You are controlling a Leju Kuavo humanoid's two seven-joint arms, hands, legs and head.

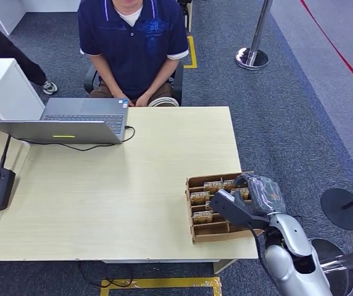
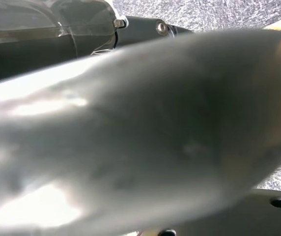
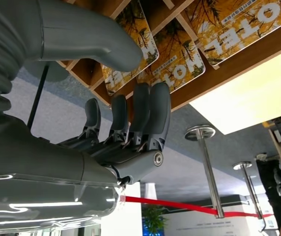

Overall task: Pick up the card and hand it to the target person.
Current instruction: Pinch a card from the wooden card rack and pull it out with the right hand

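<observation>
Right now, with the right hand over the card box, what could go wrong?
The right hand holds nothing yet and the hotel cards stand packed closely, so its fingers might pinch two or miss. The cardboard card box sits near the table edge, so a nudge could push it off.

The robot's right arm [image 1: 291, 259] is glossy silver, rounded like a shell, with a black cable running along it. Its right hand [image 1: 249, 200] has a clear plastic cover with glossy reflections, a ribbed grey wrist sleeve, a thick grey thumb [image 3: 94, 46] and darker fingers [image 3: 146, 115] pinned by 1 visible silver screw.
</observation>
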